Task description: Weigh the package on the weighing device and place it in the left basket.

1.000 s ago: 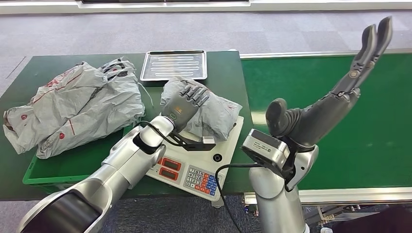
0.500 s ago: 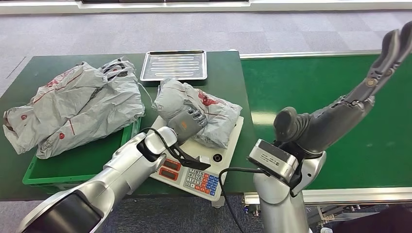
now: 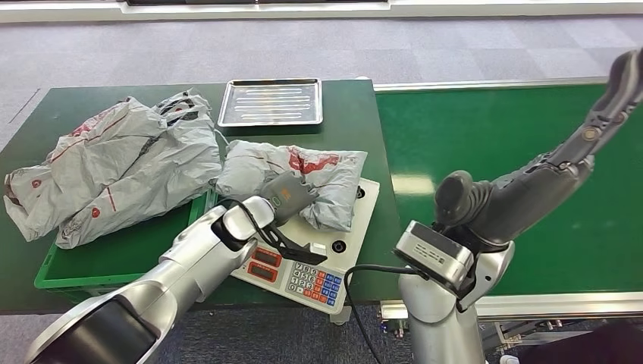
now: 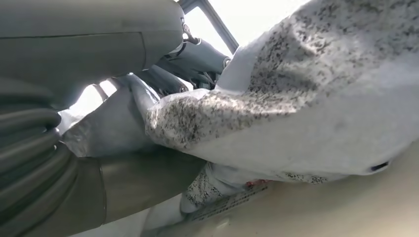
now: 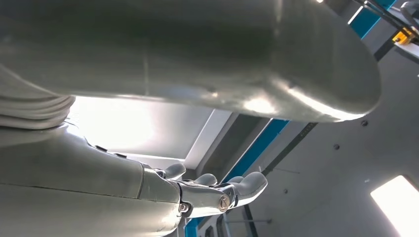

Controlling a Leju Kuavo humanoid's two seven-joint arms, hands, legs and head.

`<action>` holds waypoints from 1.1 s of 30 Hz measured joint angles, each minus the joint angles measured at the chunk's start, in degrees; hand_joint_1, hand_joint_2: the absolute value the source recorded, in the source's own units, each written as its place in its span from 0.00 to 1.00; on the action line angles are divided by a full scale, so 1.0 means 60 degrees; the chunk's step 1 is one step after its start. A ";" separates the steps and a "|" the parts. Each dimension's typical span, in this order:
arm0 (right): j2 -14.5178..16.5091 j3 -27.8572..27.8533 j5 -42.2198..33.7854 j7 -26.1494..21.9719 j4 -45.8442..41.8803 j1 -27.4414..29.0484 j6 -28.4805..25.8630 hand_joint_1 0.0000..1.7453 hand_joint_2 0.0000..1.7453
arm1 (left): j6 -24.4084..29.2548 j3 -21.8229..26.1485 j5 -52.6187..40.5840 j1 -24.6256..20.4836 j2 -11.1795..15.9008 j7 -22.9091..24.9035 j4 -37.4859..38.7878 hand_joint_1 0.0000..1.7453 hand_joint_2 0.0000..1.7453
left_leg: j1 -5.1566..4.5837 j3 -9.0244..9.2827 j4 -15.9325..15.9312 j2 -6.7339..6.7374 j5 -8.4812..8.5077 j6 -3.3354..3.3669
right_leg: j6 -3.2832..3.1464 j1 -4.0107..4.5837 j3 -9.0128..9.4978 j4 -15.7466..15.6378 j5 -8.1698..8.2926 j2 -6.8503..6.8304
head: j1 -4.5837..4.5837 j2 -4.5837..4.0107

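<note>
- Presently, the left hand (image 3: 285, 194) is gripping the package (image 3: 303, 173) from its near side; in the left wrist view the fingers (image 4: 197, 54) are curling over the grey wrapping, closed on it.
- The package is lying across the far half of the weighing device (image 3: 334, 246), overhanging its edge toward 9 o'clock, just beside the rim of the left basket (image 3: 114, 262).
- The basket, at 9 o'clock from the scale, is carrying a heap of grey bags (image 3: 114, 171), which is spilling over its far side.
- The right hand (image 3: 523, 193) is standing raised at 3 o'clock over the green belt (image 3: 485, 136), well apart from the package; its fingers are extended and holding nothing.
- A metal tray (image 3: 271, 101) is sitting at 12 o'clock from the scale, untouched.
- Judgement: weighing appears finished, and the transfer to the basket is the step in hand.
- The next move is calling for a lift clear of the platform and basket rim, then travel toward 9 o'clock; the soft wrapping is likely to sag and may snag the rim.
</note>
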 joint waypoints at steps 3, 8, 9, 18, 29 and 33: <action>-0.0006 -0.0025 0.0088 -0.0037 -0.0071 0.0092 0.0000 0.00 0.00 | 0.1006 0.0000 -0.0112 -0.0116 0.0084 0.1302 -0.0055 1.00 1.00 | 0.0001 -0.0006 0.0000 0.0000 0.0002 -0.0002 | -0.0001 0.0001 -0.0006 0.0001 0.0001 0.0000 | -0.0001 0.0001; -0.0015 -0.0212 0.0162 -0.0386 -0.0212 0.0243 0.0000 0.00 0.00 | 0.2067 0.0267 -0.0422 -0.1244 0.0954 0.4577 -0.0507 1.00 1.00 | 0.0014 -0.0019 0.0000 0.0025 0.0013 -0.0018 | -0.0025 0.0013 -0.0032 0.0006 0.0020 0.0027 | 0.0000 0.0000; -0.0015 -0.0243 0.0157 -0.0422 -0.0221 0.0258 0.0000 0.00 0.00 | 0.2084 0.0412 -0.0425 -0.1532 0.1199 0.4865 -0.0627 1.00 1.00 | 0.0017 -0.0018 -0.0002 0.0035 0.0014 -0.0020 | -0.0028 0.0016 -0.0036 0.0006 0.0023 0.0036 | 0.0000 0.0000; -0.0016 -0.0362 0.0276 -0.0252 -0.0231 0.0286 0.0000 0.00 0.00 | 0.2272 0.2062 -0.0432 -0.2405 0.3107 0.6140 -0.1868 1.00 1.00 | 0.0026 -0.0018 -0.0023 0.0042 0.0026 -0.0040 | -0.0042 0.0028 -0.0046 0.0011 0.0017 0.0041 | -0.0002 0.0000; -0.0026 -0.0367 0.0130 -0.0163 -0.0229 0.0307 0.0000 0.00 0.00 | 0.1284 0.2649 -0.0435 -0.2129 0.4044 0.6455 -0.1218 1.00 1.00 | 0.0024 -0.0026 -0.0025 0.0014 0.0025 -0.0041 | -0.0049 0.0025 -0.0043 0.0011 0.0011 0.0022 | -0.0003 0.0000; -0.0026 -0.0367 0.0081 -0.0247 -0.0205 0.0304 0.0002 0.00 0.00 | 0.1429 0.2844 -0.0435 -0.1798 0.4103 0.6578 -0.0858 0.70 1.00 | 0.0025 -0.0026 -0.0025 0.0016 0.0025 -0.0041 | -0.0049 0.0026 -0.0046 0.0011 0.0011 0.0022 | -0.0001 0.0000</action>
